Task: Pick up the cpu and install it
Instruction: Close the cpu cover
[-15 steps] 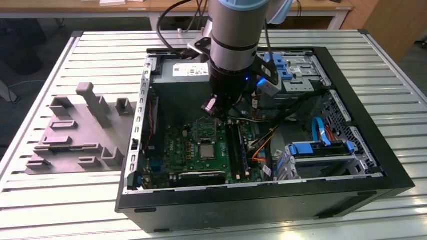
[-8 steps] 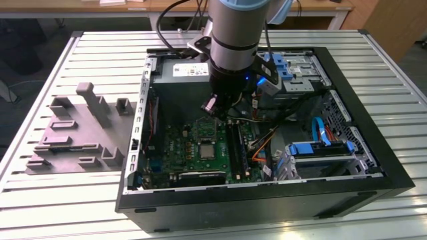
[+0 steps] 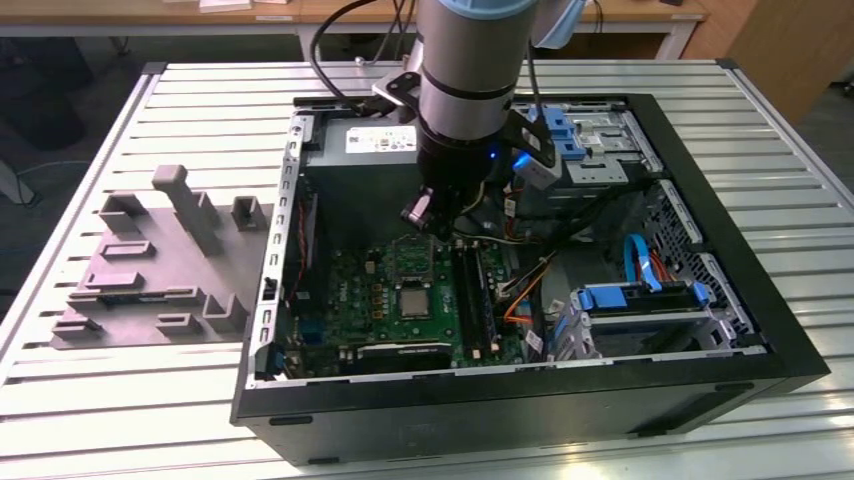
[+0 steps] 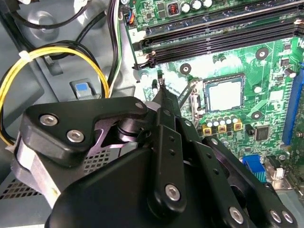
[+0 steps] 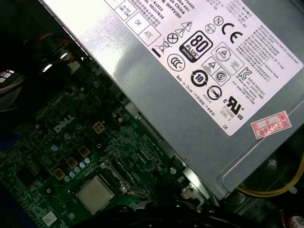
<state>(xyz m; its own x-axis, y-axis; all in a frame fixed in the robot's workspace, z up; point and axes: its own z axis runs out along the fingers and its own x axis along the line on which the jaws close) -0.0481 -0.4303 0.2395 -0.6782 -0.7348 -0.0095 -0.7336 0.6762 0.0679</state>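
Silvery chip: the cpu [image 4: 225, 96] lies flat in its socket on the green board [image 4: 266, 71]; in the first wrist view it shows as a pale square [image 5: 95, 194], and in the exterior view as a small grey square [image 3: 411, 301] mid-board.
Socket frame: a metal frame [image 4: 199, 102] borders the cpu, its thin lever [image 4: 186, 91] tilted up beside it.
Claw: the claw [image 4: 162, 90] hangs above the board near the socket, apart from the cpu; its dark fingers [image 4: 167, 107] meet in a narrow tip with nothing between them.
Arm: the arm [image 3: 467, 90] reaches down into the open computer case [image 3: 747, 340].
Memory slots: long black slots [image 4: 218, 33] run just beside the socket.
Power supply: a grey box [image 5: 199, 95] with a white label sits near the board.
Bench: the case rests on a slatted bench [image 3: 160, 420], with a grey holder [image 3: 154, 265] on the exterior view's left.
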